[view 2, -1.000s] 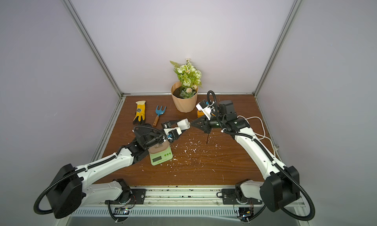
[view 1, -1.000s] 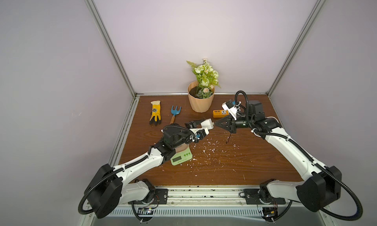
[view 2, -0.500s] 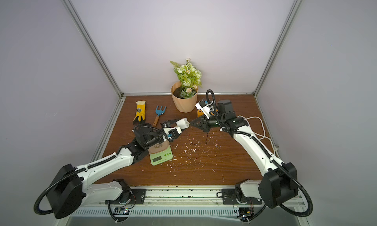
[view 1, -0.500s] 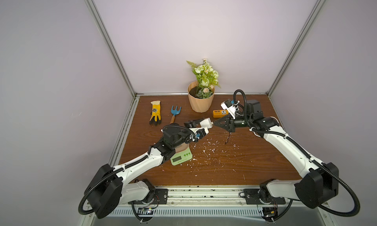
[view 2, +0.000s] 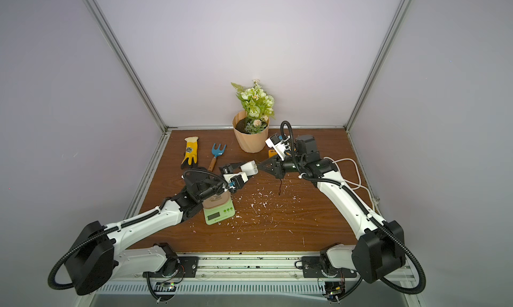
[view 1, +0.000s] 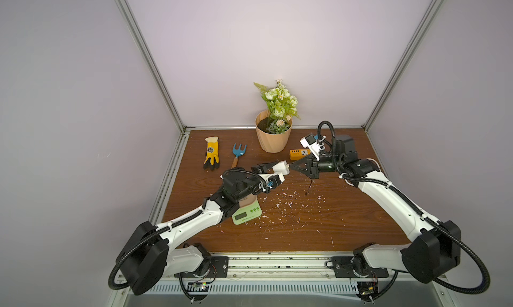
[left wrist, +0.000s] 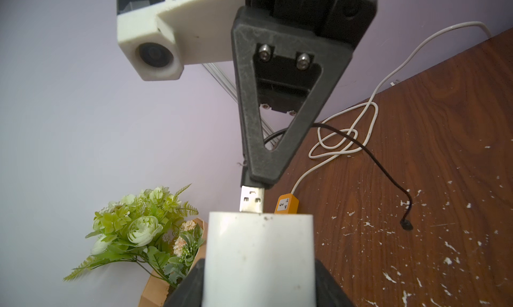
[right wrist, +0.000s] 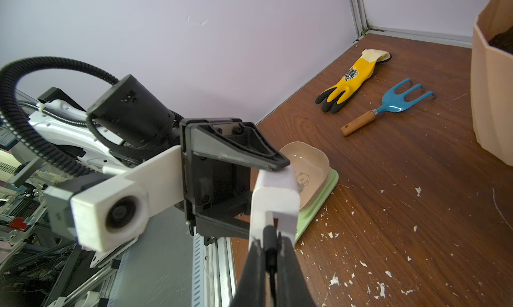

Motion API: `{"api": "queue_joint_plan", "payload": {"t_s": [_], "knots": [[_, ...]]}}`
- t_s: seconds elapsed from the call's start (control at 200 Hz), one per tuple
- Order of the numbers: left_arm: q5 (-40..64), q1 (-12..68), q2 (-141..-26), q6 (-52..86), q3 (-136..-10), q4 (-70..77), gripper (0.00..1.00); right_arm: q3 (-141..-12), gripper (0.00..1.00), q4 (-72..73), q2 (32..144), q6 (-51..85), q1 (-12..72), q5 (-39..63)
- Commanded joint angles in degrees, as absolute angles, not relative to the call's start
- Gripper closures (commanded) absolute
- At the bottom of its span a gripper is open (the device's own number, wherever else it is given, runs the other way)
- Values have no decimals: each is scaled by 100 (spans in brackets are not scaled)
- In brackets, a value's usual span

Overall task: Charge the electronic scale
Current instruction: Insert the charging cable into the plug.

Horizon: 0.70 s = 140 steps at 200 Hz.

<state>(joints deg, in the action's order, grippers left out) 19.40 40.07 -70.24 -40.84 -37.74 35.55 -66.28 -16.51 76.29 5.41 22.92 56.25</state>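
The electronic scale [view 1: 246, 214] sat on the wooden table [view 1: 319, 236], left of centre toward the front, its tan panda tray [right wrist: 305, 158] partly beneath the left arm's wrist. That arm stretched from the front-left base over the scale, with the left gripper [view 1: 271, 168] raised above the table and clamped around a white charger cube [view 1: 281, 167]. From the front-right base the right arm ran back, bent at the elbow, and levelled the right gripper [view 1: 292, 166] toward the cube. Its fingertips were pinched on a USB plug [left wrist: 251, 199] whose metal tip met the cube's face; how deep it sat could not be told. The plug's black cable [view 1: 309, 184] hung free above the flecked boards. Behind stood an orange power strip [view 1: 299, 153], a flower pot [view 1: 273, 142], a hand rake [view 1: 238, 152] and a yellow glove [view 1: 211, 156].
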Motion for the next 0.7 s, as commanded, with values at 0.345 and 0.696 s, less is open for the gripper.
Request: {"api": "queue_joint_plan", "payload": {"t_s": [0.345,0.696], "knots": [[2100,3999,-7001,-4166,-4126,3727,62,-6592,100,-1714,7552,508,2331,5271],[1839,3999,-7083,-4145,-4189,3862,62,-6540,100,-1829,7536,561,2332,5343]]}}
